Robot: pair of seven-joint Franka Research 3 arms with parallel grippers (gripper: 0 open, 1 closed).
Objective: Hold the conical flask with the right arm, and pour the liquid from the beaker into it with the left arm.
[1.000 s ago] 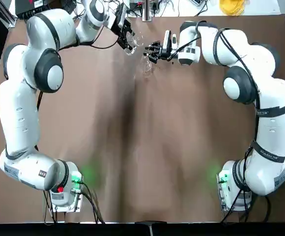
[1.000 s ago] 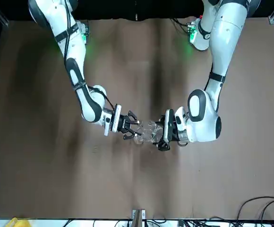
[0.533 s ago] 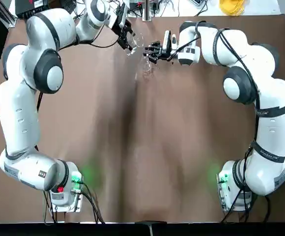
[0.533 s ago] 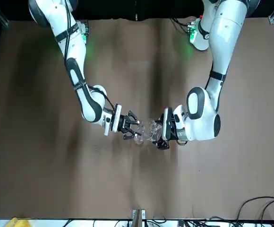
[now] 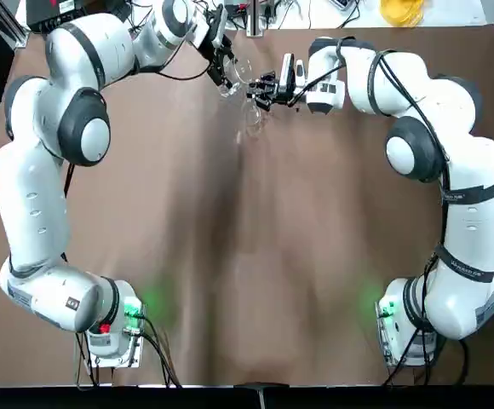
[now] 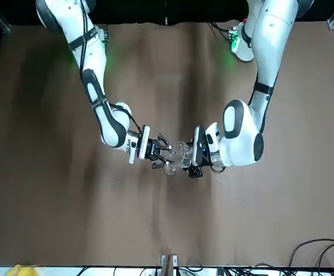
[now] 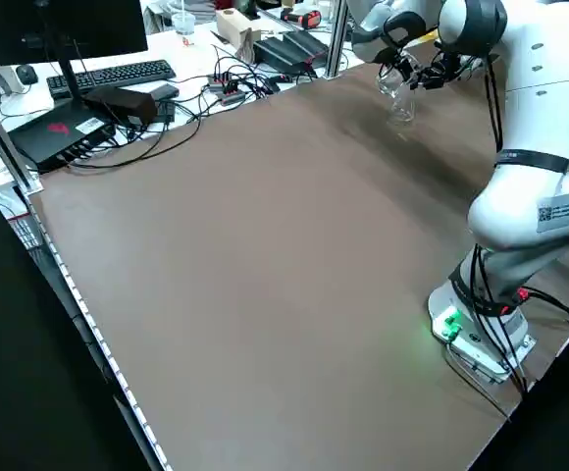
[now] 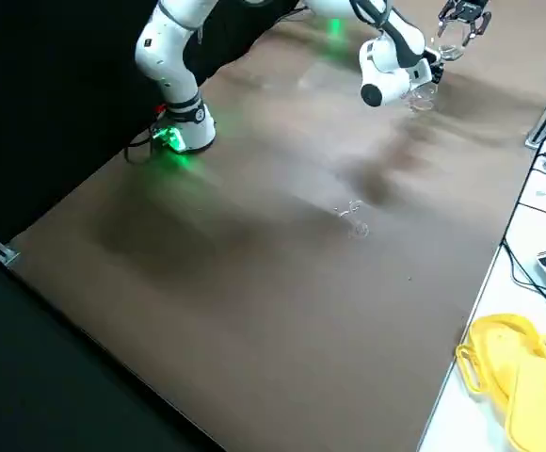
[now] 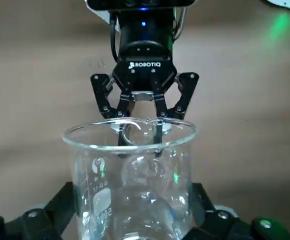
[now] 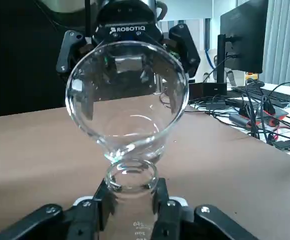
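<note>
Taking the flask [image 10: 130, 215] as the landmark, the right gripper [image 10: 132, 200] is closed on its neck, while the left gripper [image 9: 135, 210] grips the beaker [image 9: 135, 175], tilted with its rim just above and beside the flask's mouth, near the table's [image 5: 255, 281] far edge. That mouth is far narrower than the beaker's wide rim, so tipping too fast or off-centre could send liquid down the flask's outside, and lowering the beaker further could knock glass on glass.

Yellow cloths [image 8: 527, 381] lie far from a black keyboard [image 7: 123, 77] and monitor [image 7: 54, 34].
</note>
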